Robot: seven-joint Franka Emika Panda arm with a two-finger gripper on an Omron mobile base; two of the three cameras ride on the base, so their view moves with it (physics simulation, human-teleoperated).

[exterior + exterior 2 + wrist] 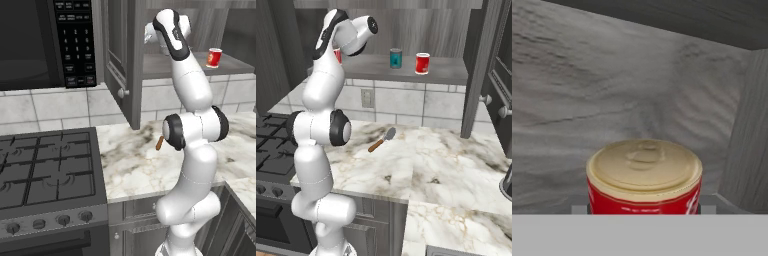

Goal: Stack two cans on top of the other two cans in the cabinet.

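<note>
My hand view shows a red can (644, 177) close up. Right base view adds a teal can (396, 58) on the shelf (446, 72). I cannot tell the hand's opening.

The grey wood-grain cabinet shelf (441, 70) carried a small teal can (396, 58) and, just beside it, a red can with a white band (422, 63), both upright. Below, the white-and-brown marbled stone counter (456, 165) held a wooden-handled spatula with a grey blade (382, 139), lying flat.

Open grey wood-grain cabinet door (122, 60) flanks shelf's left; small red can (422, 63) and teal can (396, 58) apart, passable gap between.
</note>
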